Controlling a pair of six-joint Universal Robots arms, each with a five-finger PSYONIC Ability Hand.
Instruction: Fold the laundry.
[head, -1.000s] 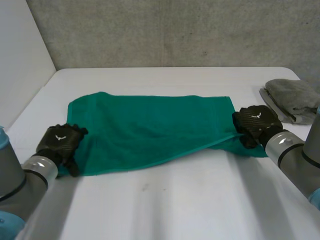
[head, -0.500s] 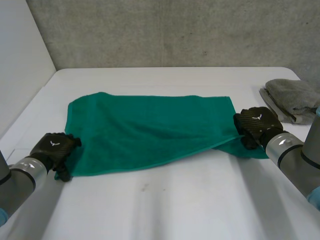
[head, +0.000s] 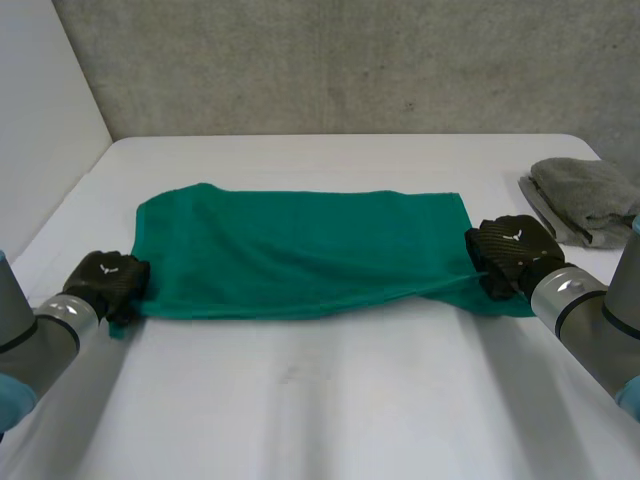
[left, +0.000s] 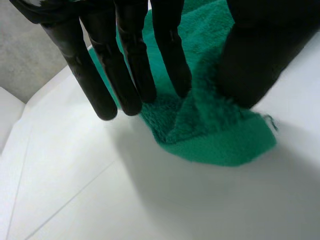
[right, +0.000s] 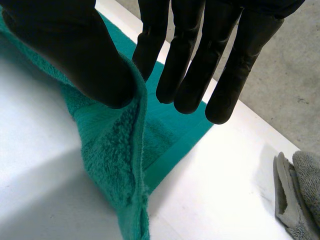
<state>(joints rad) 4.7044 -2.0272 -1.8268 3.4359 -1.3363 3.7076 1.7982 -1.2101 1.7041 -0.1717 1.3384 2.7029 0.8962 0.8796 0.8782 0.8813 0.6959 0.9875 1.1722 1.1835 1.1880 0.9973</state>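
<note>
On the white bench (head: 330, 400), mid-area, the green towel (head: 300, 250) lies spread w/ its long side across and the far edge flat. At the near-right corner an under layer peeks out (prob. doubled there, can't tell how far along). Left hand (head: 105, 283) is at the near-left corner: fingers (left: 132, 65) nearly straight, thumb opposite, a bunched bit of the corner pinched betw. them, rest of the corner lying on the bench. Right hand (head: 510, 255) is at the near-right corner, on the short edge: fingers (right: 192, 60) straight, towel edge rising in a ridge to the thumb and nipped there, well above the bench. Grey cloth pile (head: 585, 200) sits by the far-right bench edge, apart from the towel.

Step, my read: both hands are tensioning the near edge to flatten the towel ahead of a fold; fold not yet made. Next move prob. needs firm pinches both sides, w/ the near edge raised evenly & carried to the far edge so corners meet. Uneven lift would skew the hem, and the middle could sag.
</note>
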